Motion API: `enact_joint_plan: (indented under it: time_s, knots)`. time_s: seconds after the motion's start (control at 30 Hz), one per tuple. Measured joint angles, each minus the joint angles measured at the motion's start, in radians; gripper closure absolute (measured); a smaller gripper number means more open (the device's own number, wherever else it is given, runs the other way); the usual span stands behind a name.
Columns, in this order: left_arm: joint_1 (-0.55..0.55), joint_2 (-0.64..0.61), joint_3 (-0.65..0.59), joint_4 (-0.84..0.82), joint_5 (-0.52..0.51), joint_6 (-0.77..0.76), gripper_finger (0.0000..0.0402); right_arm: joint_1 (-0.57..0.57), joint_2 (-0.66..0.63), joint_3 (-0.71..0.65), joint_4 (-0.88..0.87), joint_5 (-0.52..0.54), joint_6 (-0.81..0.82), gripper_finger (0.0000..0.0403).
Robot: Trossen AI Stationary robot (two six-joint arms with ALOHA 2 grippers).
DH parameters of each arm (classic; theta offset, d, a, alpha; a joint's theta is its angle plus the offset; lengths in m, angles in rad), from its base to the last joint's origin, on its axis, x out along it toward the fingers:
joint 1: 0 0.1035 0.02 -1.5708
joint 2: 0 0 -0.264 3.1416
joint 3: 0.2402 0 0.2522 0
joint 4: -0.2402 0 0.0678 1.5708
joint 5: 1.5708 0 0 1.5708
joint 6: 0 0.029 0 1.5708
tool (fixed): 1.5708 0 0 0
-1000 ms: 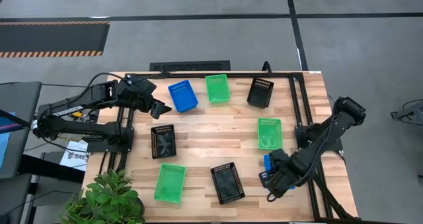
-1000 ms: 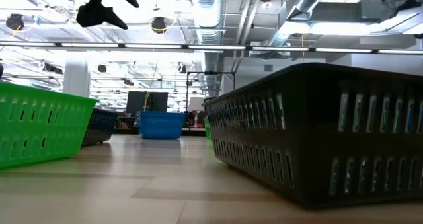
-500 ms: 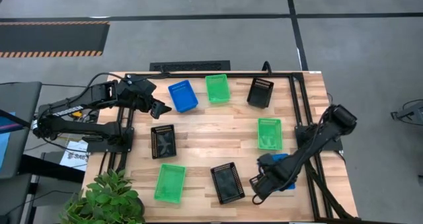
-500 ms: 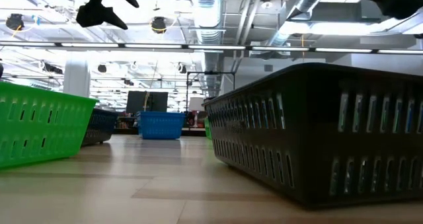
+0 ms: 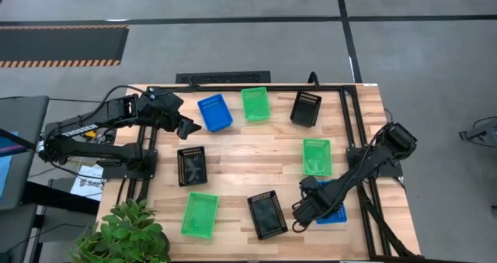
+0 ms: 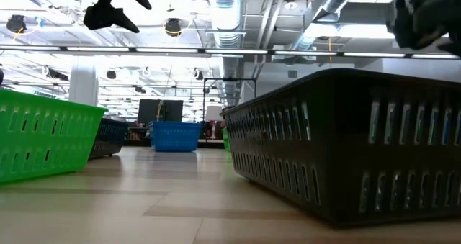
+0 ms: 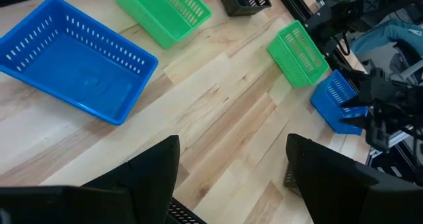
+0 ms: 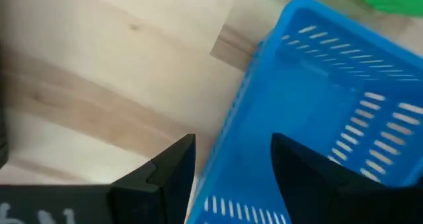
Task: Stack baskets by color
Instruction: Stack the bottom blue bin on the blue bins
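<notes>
Several baskets lie apart on the wooden table (image 5: 256,150): blue (image 5: 215,112), green (image 5: 254,104) and black (image 5: 306,108) at the far side, a green one (image 5: 316,156) and a black one (image 5: 192,165) in the middle, green (image 5: 199,215) and black (image 5: 266,214) near the front. Another blue basket (image 8: 317,118) sits near the front right. My right gripper (image 8: 231,168) is open and points down over it, one finger (image 8: 165,171) outside its wall (image 8: 228,151) and one (image 8: 310,178) over its inside. My left gripper (image 7: 231,178) hangs open above the far left, holding nothing.
A black frame rail (image 5: 353,139) runs along the table's right side under my right arm. A potted plant (image 5: 128,232) stands at the front left corner. In the low view a black basket (image 6: 346,143) fills the near right and a green one (image 6: 43,139) the left.
My right gripper has come down and moved toward the table's left, to the left wall of the front right blue basket, and now shows at the low view's upper right. The basket has stayed in place.
</notes>
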Motion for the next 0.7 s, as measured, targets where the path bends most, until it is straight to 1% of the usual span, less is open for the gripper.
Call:
enact_joint_plan:
  time_s: [0.1,0.17,0.23,0.33,0.5,0.53,0.6,0.7]
  knots:
    - [0.0,0.0,0.0,-0.001,0.0,0.0,0.0136,0.001,-0.005,-0.048,0.08,-0.01,0.029,0.0184]
    - [0.0,0.0,0.0,-0.001,0.0,-0.001,0.0136,0.001,-0.007,-0.051,0.078,-0.01,0.026,0.0188]
    - [0.0,0.0,0.0,-0.001,-0.001,-0.001,0.0136,-0.005,-0.007,-0.052,0.077,-0.01,0.017,0.0203]
    - [0.0,0.0,0.0,-0.001,-0.009,-0.001,0.0136,-0.015,-0.007,-0.052,0.076,-0.01,0.016,0.0252]
    - [0.0,0.0,0.0,0.0,-0.025,-0.001,0.0136,-0.026,-0.008,-0.052,0.071,-0.019,0.013,0.0363]
    - [0.0,0.0,0.0,0.0,-0.025,0.002,0.0136,-0.03,-0.008,-0.051,0.072,-0.026,0.009,0.038]
    - [0.0,0.0,0.0,-0.001,-0.027,0.014,0.0136,-0.036,-0.009,-0.051,0.071,-0.047,-0.018,0.039]
    - [0.0,0.0,0.0,0.0,-0.027,0.023,0.0136,-0.049,-0.009,-0.05,0.071,-0.073,-0.041,0.0381]
